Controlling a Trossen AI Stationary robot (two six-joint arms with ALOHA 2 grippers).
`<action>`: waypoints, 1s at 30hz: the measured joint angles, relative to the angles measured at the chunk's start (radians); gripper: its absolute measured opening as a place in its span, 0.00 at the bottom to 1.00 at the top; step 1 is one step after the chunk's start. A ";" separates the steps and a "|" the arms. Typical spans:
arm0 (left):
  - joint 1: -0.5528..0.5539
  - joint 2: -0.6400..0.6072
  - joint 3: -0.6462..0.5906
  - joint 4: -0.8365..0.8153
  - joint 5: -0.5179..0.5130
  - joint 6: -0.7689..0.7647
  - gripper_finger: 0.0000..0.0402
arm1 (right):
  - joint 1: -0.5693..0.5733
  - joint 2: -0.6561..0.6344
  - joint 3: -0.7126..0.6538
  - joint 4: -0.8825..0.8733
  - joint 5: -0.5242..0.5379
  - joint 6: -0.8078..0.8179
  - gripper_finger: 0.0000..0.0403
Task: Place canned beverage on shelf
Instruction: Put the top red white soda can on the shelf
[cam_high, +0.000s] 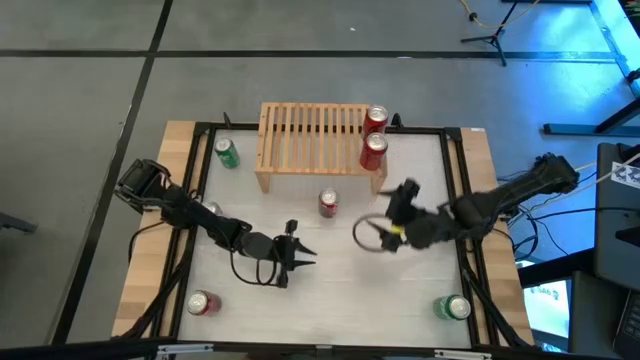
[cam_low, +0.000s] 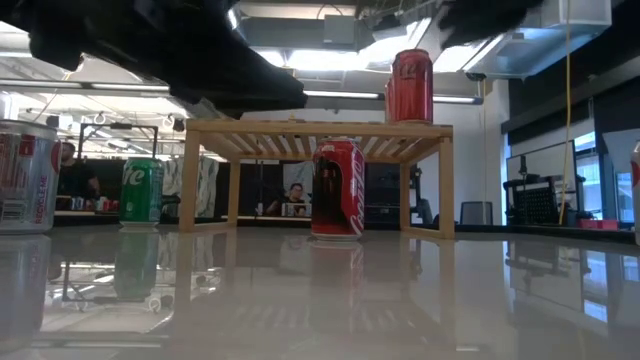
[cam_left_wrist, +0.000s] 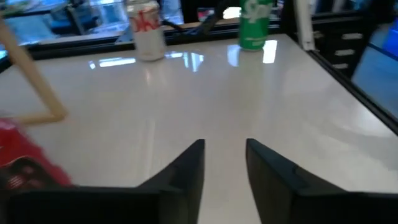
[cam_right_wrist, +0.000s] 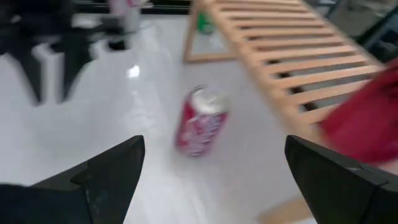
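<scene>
Red can upright on table, just before shelf (two red cans at its right end). Left gripper slightly parted, empty; right gripper wide apart, empty.

Pale wood shelf with slatted top; two red cans on it; red can on the glossy white worktop; green can upper left; silver-red can lower left; green can lower right
</scene>
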 joint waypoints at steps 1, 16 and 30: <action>0.006 0.000 0.000 0.000 -0.009 -0.011 0.30 | 0.012 0.000 -0.057 0.079 -0.001 -0.005 0.95; 0.102 0.000 0.000 -0.005 -0.126 -0.114 0.41 | 0.030 0.044 -0.599 1.059 -0.022 -0.184 0.95; 0.118 0.094 0.000 -0.055 -0.199 -0.124 0.39 | -0.122 0.276 -0.598 1.247 -0.083 -0.175 0.95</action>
